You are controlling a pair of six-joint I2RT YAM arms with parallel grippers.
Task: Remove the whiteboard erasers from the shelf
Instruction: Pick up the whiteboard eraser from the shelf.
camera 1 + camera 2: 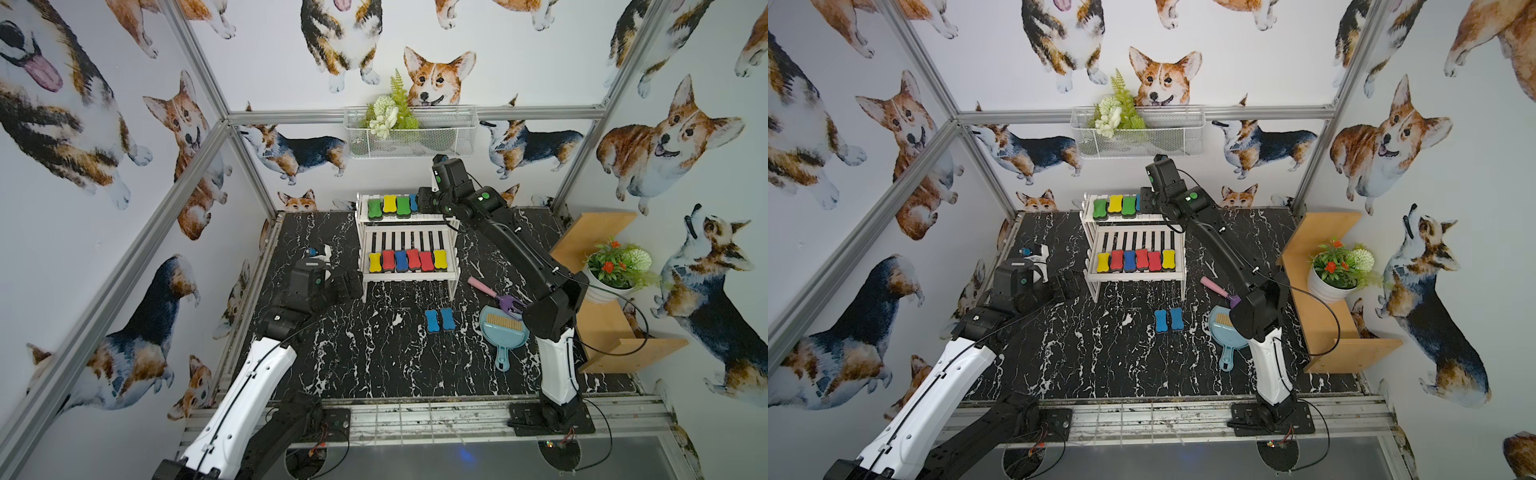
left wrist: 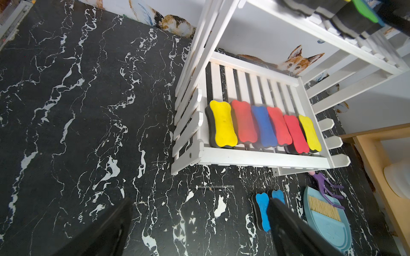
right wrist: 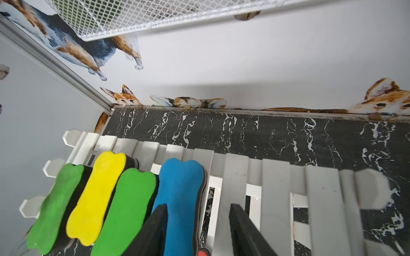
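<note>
Both top views: high at the front, looking steeply down over the whole table and shelf. Left wrist: near, facing the lower tier. Right wrist: closer, above the upper tier. All share the shelf.

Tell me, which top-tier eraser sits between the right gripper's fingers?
The blue eraser, the only blue one there, at the row's end; the right gripper straddles it.
</note>
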